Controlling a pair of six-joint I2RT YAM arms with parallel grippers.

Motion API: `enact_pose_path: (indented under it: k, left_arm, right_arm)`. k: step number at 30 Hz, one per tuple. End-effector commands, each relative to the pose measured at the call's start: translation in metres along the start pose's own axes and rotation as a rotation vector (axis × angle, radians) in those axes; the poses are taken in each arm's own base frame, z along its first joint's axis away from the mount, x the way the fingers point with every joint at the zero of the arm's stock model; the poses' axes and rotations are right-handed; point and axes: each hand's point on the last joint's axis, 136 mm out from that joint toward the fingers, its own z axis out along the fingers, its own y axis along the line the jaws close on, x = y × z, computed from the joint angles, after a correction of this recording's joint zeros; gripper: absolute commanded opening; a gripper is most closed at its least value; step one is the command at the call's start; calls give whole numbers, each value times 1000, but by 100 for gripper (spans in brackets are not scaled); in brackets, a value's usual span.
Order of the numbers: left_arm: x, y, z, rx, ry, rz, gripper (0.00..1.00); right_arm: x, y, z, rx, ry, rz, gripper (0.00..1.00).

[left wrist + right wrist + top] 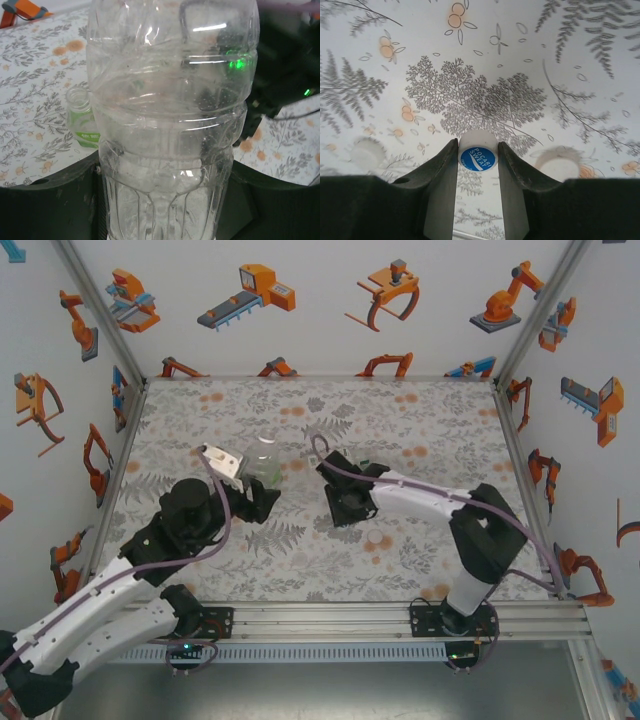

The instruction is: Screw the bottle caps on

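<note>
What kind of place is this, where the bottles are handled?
Probably a robot test cell in a laboratory. Aluminium frame posts edge white walls printed with cartoon robots, and a left arm and right arm are bolted to a rail beside a flower-patterned table.

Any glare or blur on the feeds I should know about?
Left wrist: the clear bottle throws white glare streaks and a green reflection, and the labelled bottle behind it is soft. Right wrist: the blue-labelled cap in the right gripper is sharp. Top external: even light, soft shadows.
</note>
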Motion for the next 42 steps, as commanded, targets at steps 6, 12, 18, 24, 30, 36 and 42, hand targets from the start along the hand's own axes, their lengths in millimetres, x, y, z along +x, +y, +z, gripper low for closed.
enact_pose_path:
  k: [6, 12, 18, 24, 30, 36, 42]
  left_arm:
    - [14, -44, 4, 278, 177, 293, 0]
    - [15, -75, 2, 476, 194, 343, 0]
    - [13, -92, 4, 572, 166, 334, 1]
    - [11, -101, 5, 617, 156, 383, 2]
    - [21, -119, -6, 724, 147, 508, 2]
    - [41, -126, -9, 796, 241, 583, 2]
    - [56, -121, -5, 795, 319, 620, 0]
  right_arm:
    - [-38, -16, -87, -283, -239, 62, 21]
    - [-52, -13, -165, -386, -456, -60, 19]
    - [-48, -3, -227, -445, -626, -198, 21]
    - [-23, 24, -273, -592, -759, -456, 26]
    - [9, 48, -307, -736, -836, -731, 20]
    - [30, 57, -321, -780, -927, -951, 18]
    - [38, 61, -320, -791, -955, -1056, 16]
